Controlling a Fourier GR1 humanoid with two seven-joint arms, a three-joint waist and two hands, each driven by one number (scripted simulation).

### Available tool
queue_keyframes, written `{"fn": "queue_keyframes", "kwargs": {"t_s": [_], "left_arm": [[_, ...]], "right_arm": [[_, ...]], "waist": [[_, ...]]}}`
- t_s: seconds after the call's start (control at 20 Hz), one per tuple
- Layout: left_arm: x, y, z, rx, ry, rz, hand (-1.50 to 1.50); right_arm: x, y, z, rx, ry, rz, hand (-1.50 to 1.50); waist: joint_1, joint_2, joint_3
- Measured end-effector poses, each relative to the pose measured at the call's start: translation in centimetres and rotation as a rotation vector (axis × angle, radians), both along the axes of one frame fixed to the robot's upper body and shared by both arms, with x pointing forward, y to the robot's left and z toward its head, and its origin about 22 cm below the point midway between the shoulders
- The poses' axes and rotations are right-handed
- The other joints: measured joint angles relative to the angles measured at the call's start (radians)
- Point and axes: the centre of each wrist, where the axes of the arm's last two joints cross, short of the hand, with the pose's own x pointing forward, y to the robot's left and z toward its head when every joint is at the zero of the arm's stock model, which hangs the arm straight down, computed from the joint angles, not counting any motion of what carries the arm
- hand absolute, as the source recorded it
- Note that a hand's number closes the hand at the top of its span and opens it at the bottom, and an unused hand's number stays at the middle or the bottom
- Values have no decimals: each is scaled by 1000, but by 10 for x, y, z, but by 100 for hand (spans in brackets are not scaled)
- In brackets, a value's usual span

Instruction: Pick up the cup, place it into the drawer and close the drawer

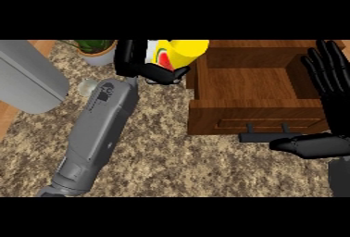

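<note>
Cup: yellow, w/ red patch edged white on its side, tilted, held up just left of drawer, near its back-left corner, not inside yet. Partly hidden by fingers. Left robot hand black, curled round cup, grey forearm running down-left from it toward lower edge.

Drawer: brown wood, pulled open, inside bare wood, dark bar handle on front face, low side.

Right robot hand at drawer's right edge, fingers straight, spread, pointing up, over right wall of drawer; resting. Thumb sticking left just below drawer front, close to handle's right end; touching or not, can't tell.

Table: speckled beige-brown stone look, all round drawer's left and front. Left of drawer, beyond cup: potted plant, green leaves in pale pot, at far edge. Further left: large grey curved object, kind unclear. Small pale round thing betw. it and forearm. Strip of orange-brown wood at far left.
</note>
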Motion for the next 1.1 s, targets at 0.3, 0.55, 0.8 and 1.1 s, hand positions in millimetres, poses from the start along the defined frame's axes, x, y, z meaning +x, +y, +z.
{"fn": "queue_keyframes", "kwargs": {"t_s": [0.3, 0.55, 0.8, 1.1], "left_arm": [[12, -42, 48, 62, 44, 24, 150], [18, -69, 61, 144, 139, 69, 150], [23, -81, 56, 229, 215, 112, 150], [24, -83, 36, 365, 313, 83, 150]], "right_arm": [[7, -7, 0, -1, -9, 8, -150], [5, 1, -3, 1, -21, 29, -150], [12, 9, 1, 5, -28, 50, -150], [21, 16, 8, -2, -47, 92, -150]], "waist": [[-15, 7, 0], [-41, 12, 0], [-72, 22, 1], [-120, 35, 2]]}}
